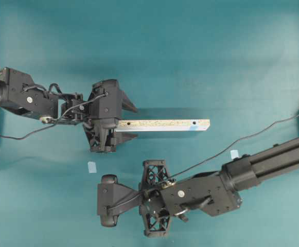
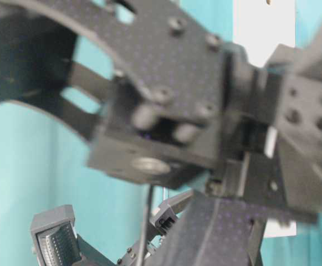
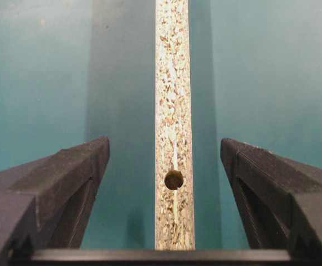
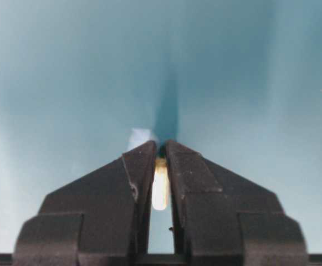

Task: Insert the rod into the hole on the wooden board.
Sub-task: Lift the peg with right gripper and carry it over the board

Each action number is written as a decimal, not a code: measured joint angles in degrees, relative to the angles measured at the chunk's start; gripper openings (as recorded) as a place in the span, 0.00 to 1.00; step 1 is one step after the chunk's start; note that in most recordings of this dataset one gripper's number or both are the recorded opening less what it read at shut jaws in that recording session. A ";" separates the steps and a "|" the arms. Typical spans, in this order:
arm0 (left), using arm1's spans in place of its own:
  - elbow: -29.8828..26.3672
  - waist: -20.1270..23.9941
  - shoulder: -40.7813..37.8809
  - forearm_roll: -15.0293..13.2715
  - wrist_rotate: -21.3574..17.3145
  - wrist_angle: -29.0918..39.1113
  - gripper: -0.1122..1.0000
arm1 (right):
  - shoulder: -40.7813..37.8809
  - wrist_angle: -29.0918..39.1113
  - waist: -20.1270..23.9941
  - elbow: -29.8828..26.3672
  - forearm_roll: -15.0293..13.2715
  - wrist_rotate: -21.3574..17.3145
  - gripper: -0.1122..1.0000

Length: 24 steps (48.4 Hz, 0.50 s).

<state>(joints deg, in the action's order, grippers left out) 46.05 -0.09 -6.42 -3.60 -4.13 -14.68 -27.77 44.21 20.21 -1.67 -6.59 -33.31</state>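
Rod (image 4: 160, 189) pinched in right hand (image 4: 161, 151); left hand (image 3: 165, 160) spread around wooden board (image 3: 173, 111).

Left gripper (image 3: 166, 194) — fingers (image 3: 66, 177) spread wide; right gripper (image 4: 162, 152) — fingers nearly together, tips converging.

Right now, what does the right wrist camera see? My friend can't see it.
Two black jaws of the right gripper pinch a small cream rod between them, nearly shut. Behind is the teal table, with a pale-blue tape square just past the jaw tips.
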 measured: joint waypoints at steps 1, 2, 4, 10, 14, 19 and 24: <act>0.00 0.00 0.00 0.00 0.00 0.00 0.94 | 0.35 0.26 0.00 0.00 -0.35 0.09 0.18; 0.00 0.00 0.00 0.00 0.00 0.00 0.94 | 0.70 0.44 0.00 0.00 -0.79 0.09 0.18; 0.00 0.00 0.00 0.00 0.00 0.09 0.94 | 1.58 0.88 0.00 0.00 -1.58 0.18 0.18; 0.00 0.00 0.00 0.00 0.00 0.00 0.94 | 4.22 0.97 -0.09 0.18 -3.96 0.18 0.18; -0.09 0.00 0.00 0.00 0.00 0.09 0.94 | 5.89 0.53 -0.62 0.53 -4.75 0.18 0.18; 0.00 0.00 0.00 0.00 0.00 0.09 0.94 | 8.09 -1.93 -1.67 2.02 -5.54 0.18 0.18; -0.09 0.00 0.00 0.00 0.00 0.09 0.94 | 10.20 -6.24 -2.72 5.01 -6.50 0.18 0.18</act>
<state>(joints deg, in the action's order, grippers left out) 45.97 -0.09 -6.42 -3.60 -4.13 -14.59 -17.58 37.97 17.49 3.34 -13.10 -33.13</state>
